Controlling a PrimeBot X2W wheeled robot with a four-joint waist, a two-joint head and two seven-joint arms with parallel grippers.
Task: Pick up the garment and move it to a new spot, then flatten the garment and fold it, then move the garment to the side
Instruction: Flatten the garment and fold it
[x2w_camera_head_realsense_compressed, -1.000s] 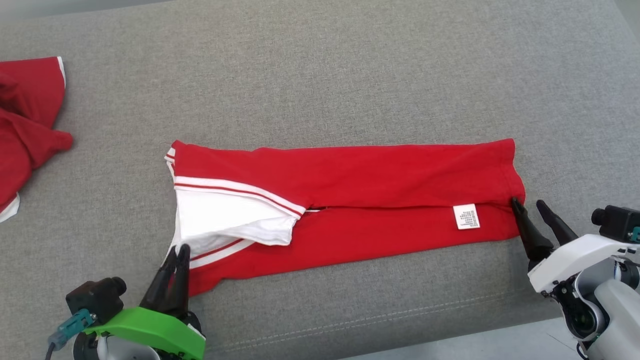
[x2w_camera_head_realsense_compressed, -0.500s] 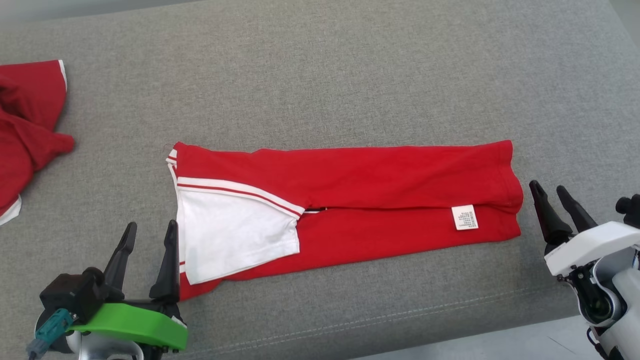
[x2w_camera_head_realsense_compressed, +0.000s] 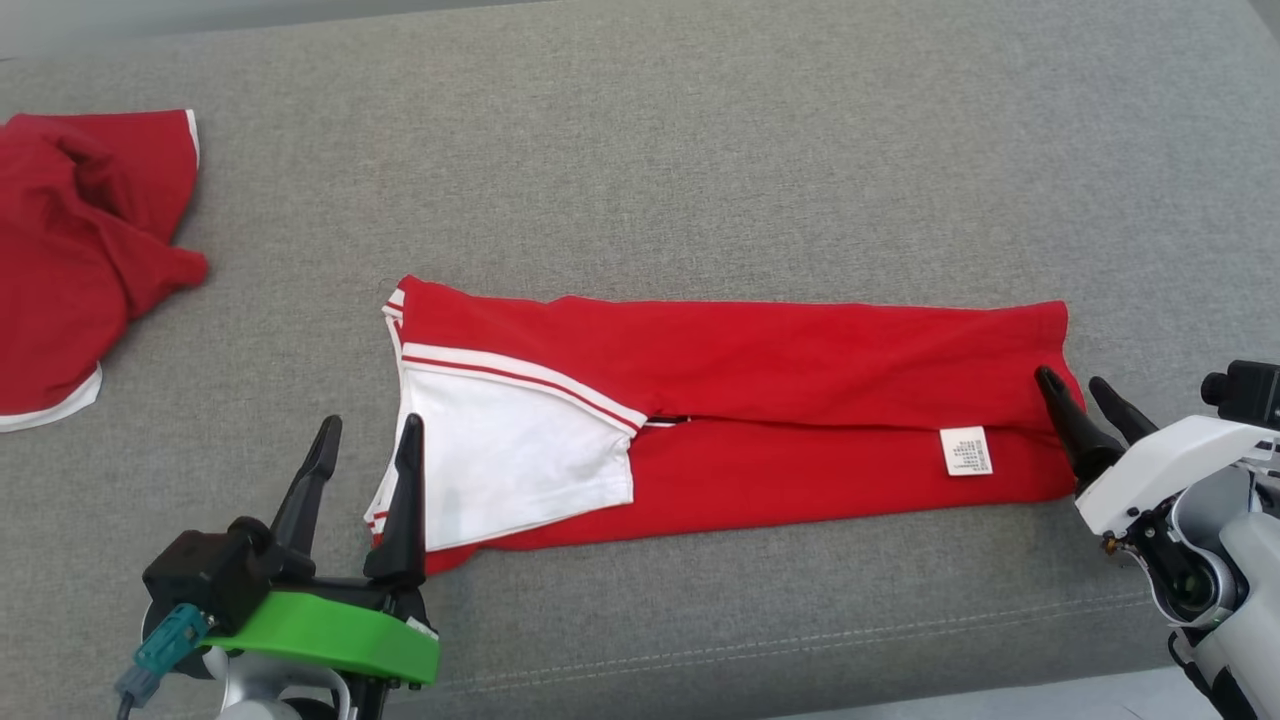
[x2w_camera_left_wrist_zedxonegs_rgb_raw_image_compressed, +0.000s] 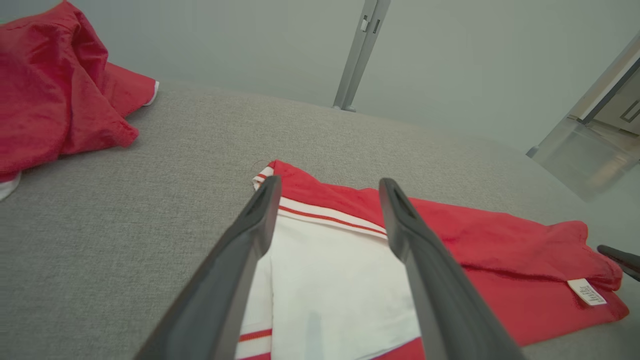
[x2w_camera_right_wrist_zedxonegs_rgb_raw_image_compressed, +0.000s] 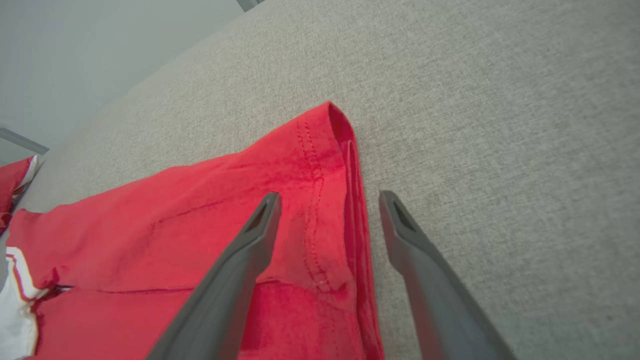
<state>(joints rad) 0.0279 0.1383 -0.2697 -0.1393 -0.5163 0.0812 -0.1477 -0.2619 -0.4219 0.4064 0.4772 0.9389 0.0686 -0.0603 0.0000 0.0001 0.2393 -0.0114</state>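
Lying lengthwise left to right, garment (x2w_camera_head_realsense_compressed: 800, 360), hem (x2w_camera_head_realsense_compressed: 1052, 345) rightward.

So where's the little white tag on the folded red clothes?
In the head view, the white tag lies on the folded red garment near its right end, on the lower front layer, just left of the right gripper.

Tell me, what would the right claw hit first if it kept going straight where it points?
Probably the hemmed end of the red garment: the open right gripper straddles that edge, with the grey cushion beneath. How far above it hovers is unclear.
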